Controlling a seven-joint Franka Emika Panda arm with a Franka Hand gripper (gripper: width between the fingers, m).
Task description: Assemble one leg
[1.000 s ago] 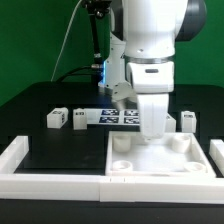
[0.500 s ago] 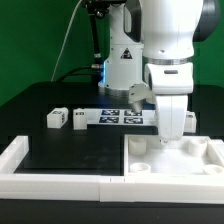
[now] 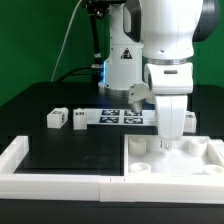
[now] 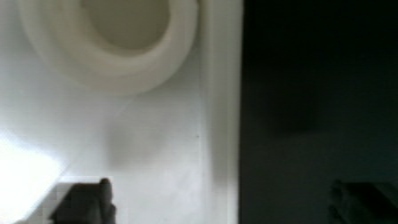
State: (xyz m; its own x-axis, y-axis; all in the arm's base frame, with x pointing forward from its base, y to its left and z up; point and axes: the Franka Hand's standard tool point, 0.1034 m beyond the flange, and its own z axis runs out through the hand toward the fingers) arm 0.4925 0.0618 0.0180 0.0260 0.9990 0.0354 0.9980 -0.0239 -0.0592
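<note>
My gripper [image 3: 168,141] is down on the far part of the large white square panel [image 3: 180,165], at the exterior view's right. In the wrist view its dark fingertips [image 4: 80,200] stand wide apart. The gripper [image 4: 222,202] straddles the panel's edge [image 4: 214,130]: one finger is over the white panel, the other over the black table. It holds nothing. A round socket [image 4: 125,35] of the panel shows ahead. Two white tagged legs [image 3: 56,118] [image 3: 79,119] lie at the left, and a third leg [image 3: 187,121] lies behind the gripper.
The marker board [image 3: 120,116] lies behind the legs, before the robot's base. Long white border rails run along the front [image 3: 60,183] and the exterior view's left [image 3: 12,155]. The panel's near corner touches the front rail.
From one second ago to half a second ago the gripper and the white panel both shifted to the exterior view's right. Since then only the gripper's fingers have moved, opening.
</note>
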